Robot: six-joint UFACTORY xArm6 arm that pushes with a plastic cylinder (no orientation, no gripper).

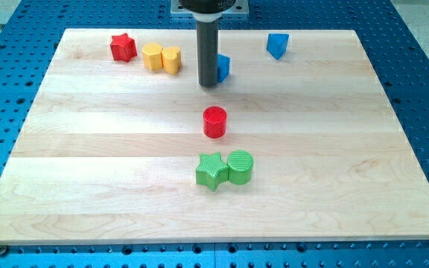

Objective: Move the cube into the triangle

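Camera view: two blue blocks [223, 67] [277, 45], two green [211, 170] [240, 167].

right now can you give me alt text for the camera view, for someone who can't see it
My tip rests on a wooden board against the left side of a blue cube, with a blue triangle further to the view's right. A red star and two yellow blocks sit top left; a red cylinder, green star and green cylinder lie below.
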